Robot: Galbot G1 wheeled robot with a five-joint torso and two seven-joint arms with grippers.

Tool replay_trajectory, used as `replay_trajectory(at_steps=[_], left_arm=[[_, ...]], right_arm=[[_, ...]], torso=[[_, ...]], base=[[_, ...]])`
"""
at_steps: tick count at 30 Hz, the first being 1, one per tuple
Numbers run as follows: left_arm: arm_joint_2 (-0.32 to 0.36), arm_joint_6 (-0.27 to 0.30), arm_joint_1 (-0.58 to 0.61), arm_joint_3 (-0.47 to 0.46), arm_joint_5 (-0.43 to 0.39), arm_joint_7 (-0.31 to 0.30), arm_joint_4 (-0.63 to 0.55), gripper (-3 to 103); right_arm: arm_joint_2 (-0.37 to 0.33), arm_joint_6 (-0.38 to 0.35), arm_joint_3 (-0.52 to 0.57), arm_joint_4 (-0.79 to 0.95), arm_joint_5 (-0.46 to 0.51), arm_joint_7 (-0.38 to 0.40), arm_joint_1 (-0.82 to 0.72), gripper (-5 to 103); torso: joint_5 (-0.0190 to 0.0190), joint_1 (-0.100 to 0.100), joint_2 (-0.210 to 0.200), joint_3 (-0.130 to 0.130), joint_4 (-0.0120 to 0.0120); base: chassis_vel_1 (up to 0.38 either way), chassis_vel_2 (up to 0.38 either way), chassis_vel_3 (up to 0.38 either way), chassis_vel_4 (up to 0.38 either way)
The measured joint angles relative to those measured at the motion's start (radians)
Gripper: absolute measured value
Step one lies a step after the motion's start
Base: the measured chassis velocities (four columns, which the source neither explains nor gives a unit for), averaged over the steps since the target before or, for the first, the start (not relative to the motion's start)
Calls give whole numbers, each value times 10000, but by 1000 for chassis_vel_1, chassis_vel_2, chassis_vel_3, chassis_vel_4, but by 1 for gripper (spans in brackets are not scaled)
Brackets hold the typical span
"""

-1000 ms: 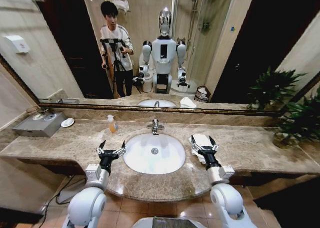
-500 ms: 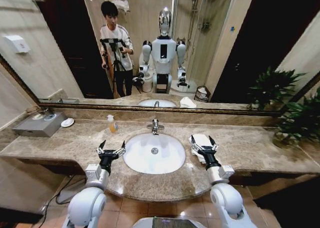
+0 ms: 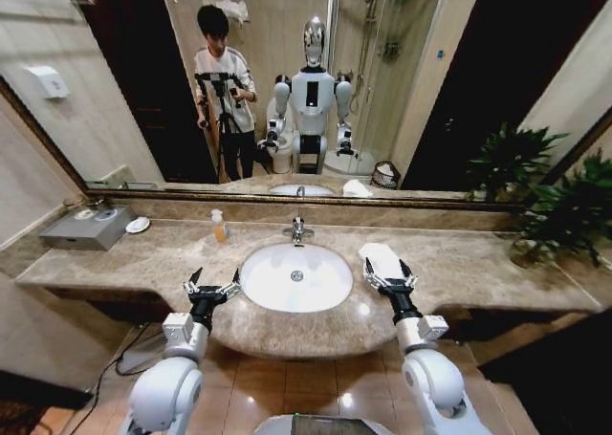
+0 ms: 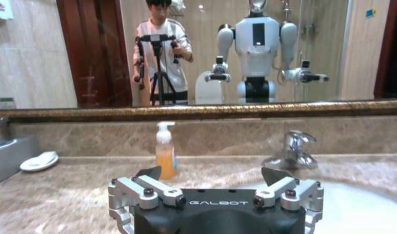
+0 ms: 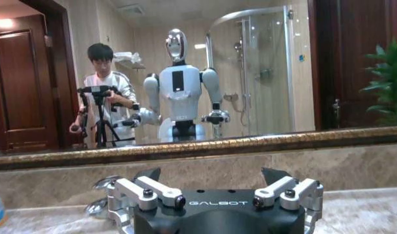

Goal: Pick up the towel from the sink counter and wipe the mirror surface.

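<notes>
I've got both arms up at the near counter edge: left gripper (image 3: pixel 212 284) spread wide, right gripper (image 3: pixel 388 275) spread too, just short of the white towel (image 3: pixel 380 257) right of the basin (image 3: pixel 295 277).

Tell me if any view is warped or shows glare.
Head view: wide-angle bend, with the mirror frame slanting and the counter bowing; ceiling lights glint on its polished front edge. Left wrist view: straight lines, faucet slightly soft. Right wrist view: a bright lamp reflection in the top corner, little glare elsewhere.
</notes>
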Motion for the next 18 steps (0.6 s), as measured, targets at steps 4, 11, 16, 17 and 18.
replay_trajectory(at_steps=[4,11,16,17,18], left_arm=[[0,0,0,0,0,1,0,100],[0,0,0,0,0,0,0,100],[-1,0,0,0,0,0,0,100],[0,0,0,0,0,0,0,100],[0,0,0,0,0,1,0,100]], right_arm=[[-1,-1,0,0,2,2,-3,100],[-2,-1,-2,0,7,3,-2,100],[-2,-1,-2,0,8,3,0,100],[-2,-1,-2,0,8,3,0,100],[-2,-1,-2,0,8,3,0,100]], torso=[[-1,-10,5,-4,-3],[1,-7,4,-3,-2],[2,-2,2,-1,-2],[0,-2,3,-1,-2],[-1,-3,3,-1,-1]], base=[[206,-199,-212,200],[196,-196,-194,189],[173,-199,-184,180],[170,-174,-144,192],[168,-174,-167,207]])
